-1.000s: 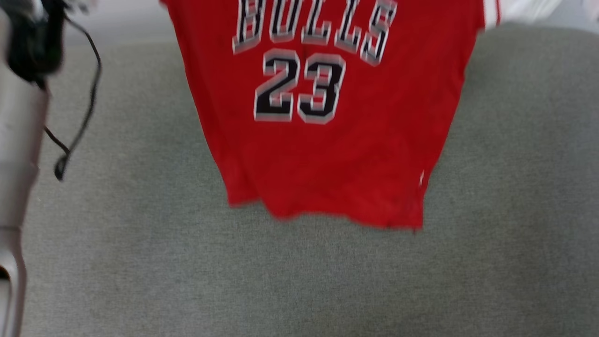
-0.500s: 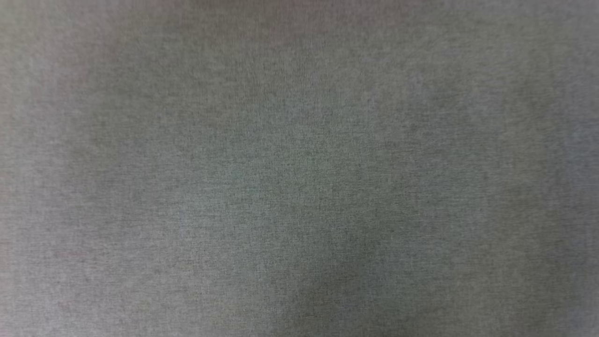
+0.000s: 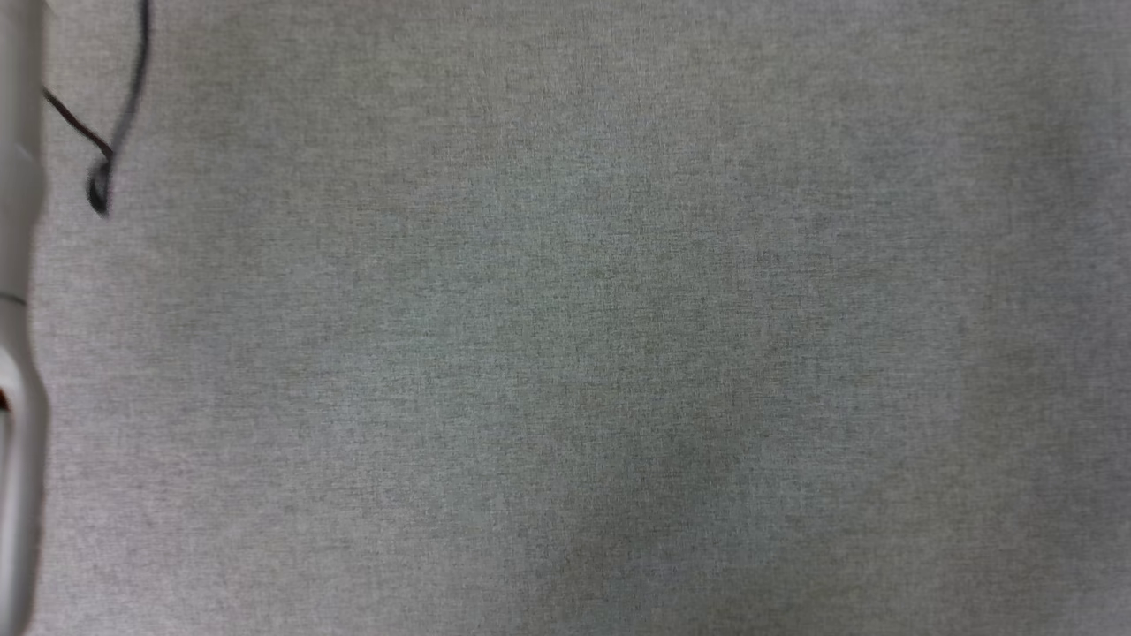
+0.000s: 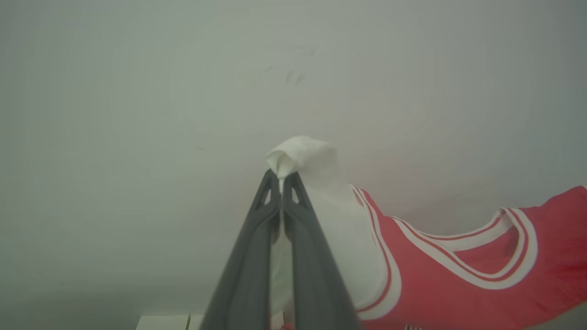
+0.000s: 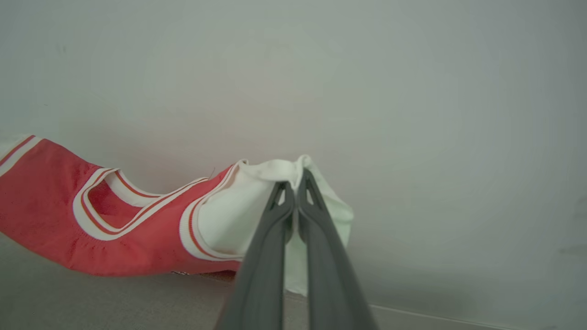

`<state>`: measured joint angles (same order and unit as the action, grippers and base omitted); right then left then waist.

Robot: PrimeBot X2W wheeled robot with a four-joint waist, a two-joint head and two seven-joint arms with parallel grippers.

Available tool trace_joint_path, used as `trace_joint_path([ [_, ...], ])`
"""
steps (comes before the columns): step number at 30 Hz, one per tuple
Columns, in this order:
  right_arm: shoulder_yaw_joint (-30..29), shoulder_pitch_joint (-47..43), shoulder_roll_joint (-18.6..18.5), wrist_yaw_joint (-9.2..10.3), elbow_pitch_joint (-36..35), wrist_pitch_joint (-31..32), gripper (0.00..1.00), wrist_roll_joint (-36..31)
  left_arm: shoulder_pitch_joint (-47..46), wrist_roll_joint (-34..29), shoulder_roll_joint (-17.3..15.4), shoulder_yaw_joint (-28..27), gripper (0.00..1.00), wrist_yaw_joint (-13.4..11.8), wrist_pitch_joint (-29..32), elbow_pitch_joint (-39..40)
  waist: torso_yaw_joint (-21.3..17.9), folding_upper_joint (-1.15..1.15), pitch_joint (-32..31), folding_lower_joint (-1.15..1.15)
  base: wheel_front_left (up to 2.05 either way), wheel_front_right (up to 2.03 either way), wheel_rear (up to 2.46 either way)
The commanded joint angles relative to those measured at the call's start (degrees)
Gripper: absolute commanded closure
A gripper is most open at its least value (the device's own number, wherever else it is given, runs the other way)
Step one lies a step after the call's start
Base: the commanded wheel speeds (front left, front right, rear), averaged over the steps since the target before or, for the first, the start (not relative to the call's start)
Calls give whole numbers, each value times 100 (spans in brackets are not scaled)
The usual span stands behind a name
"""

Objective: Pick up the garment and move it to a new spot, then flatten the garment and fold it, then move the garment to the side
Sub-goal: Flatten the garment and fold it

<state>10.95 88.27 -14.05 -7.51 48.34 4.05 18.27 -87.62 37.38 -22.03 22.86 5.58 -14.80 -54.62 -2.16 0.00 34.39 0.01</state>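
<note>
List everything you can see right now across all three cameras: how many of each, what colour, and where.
garment: one, red with white sleeves and red-white striped trim, held stretched between the two grippers in front of the wall
fabric surface: one, grey, spread below the head camera
wall: one, pale, behind the garment in both wrist views
cable: one, black, looping at the upper left of the head view beside the forearm
forearm: one, pale, along the left edge of the head view
left gripper: one, dark grey fingers, shut on a white sleeve of the garment
right gripper: one, dark grey fingers, shut on the other white sleeve
</note>
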Motion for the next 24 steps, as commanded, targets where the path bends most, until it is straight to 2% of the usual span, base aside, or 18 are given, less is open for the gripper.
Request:
trace_joint_path([
  [1,96,-263,30,4,127,-49,100,140,275,58,15,-55,100,46,-35,-60,4,0,-77,-1,0,0,0],
  [5,281,-930,-35,4,229,-132,100,503,1045,188,55,-317,100,107,-47,128,11,0,-331,-1,0,0,0],
  [11,512,-2508,-254,4,-182,-306,100,971,2926,156,120,-978,100,114,-45,935,50,0,-1058,-1,0,0,0],
  [20,299,-5335,-555,4,-1353,-178,100,1307,5957,-132,338,-1445,100,-274,-46,2509,25,0,-2218,-1,0,0,0],
  [21,299,-5335,-555,4,-1353,-178,100,1307,5957,-132,338,-1445,100,-274,-46,2509,25,0,-2218,-1,0,0,0],
  [22,127,-5940,-547,4,-1741,-85,100,1316,6527,-150,253,-1481,100,-380,-35,2847,1,0,-2379,-1,0,0,0],
  [24,27,-6248,-562,5,-1935,-19,100,1250,6813,-126,223,-1496,100,-437,3,3008,-8,0,-2456,-1,0,0,0],
])
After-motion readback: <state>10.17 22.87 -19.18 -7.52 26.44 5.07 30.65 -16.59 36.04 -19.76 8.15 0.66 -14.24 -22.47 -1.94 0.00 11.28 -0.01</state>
